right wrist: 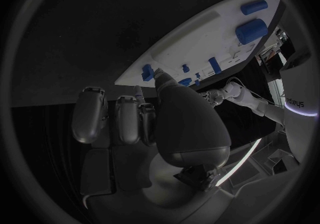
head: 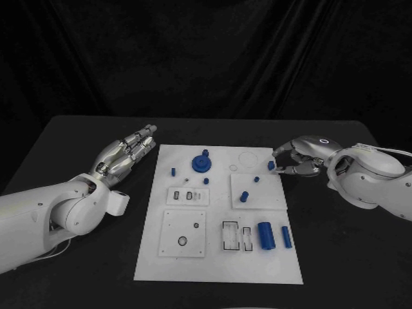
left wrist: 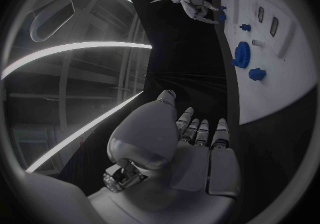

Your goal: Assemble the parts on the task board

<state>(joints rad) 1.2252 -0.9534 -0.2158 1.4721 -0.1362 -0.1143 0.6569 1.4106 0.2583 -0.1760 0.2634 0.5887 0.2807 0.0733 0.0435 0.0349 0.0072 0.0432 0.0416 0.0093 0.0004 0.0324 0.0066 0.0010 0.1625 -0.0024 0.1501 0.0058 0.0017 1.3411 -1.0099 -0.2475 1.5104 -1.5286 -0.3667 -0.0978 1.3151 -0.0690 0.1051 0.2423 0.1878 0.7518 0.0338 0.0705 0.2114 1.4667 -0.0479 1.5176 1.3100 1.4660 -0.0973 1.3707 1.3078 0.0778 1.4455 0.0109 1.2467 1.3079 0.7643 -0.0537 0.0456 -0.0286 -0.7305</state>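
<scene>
Fingers of the right hand are close to a small blue part at the task board edge; left hand fingers extended, empty

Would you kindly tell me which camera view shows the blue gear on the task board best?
The head view: the blue gear lies unobstructed near the far edge of the task board, seen from above. The left wrist view shows the gear obliquely, beyond the left hand. In the right wrist view I cannot identify it.
</scene>
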